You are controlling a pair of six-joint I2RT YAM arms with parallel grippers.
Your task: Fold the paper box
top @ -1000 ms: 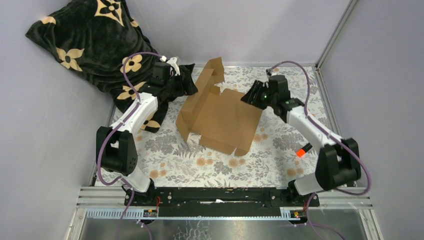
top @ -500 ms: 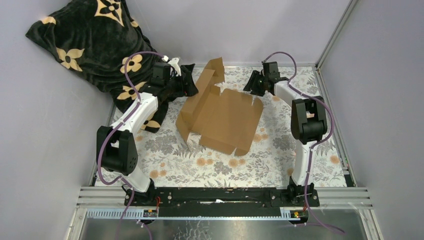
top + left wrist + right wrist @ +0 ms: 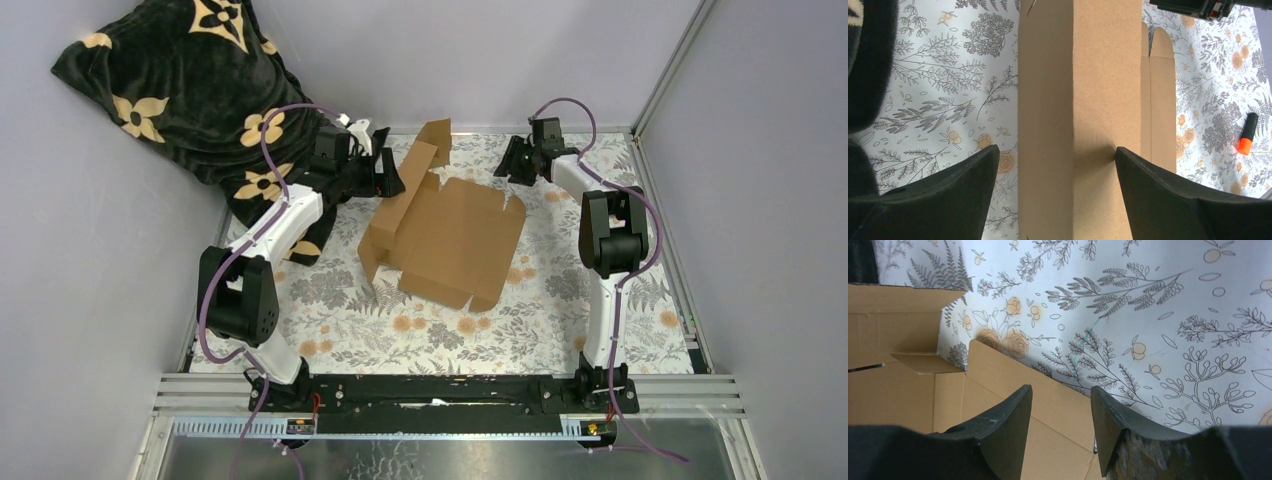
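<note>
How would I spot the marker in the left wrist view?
Look at the floral tablecloth right of the tall brown paper box panel. Near the picture's right edge lies the marker, apart from the cardboard: a short black stick with a solid orange end, unlike the pale printed flowers around it.

The top view looks down from behind; 2 close wrist views each face the paper box (image 3: 450,235) too.

The paper box (image 3: 450,240) lies partly folded on the floral table (image 3: 560,315), between left tool (image 3: 386,174) and right tool (image 3: 513,163).
</note>
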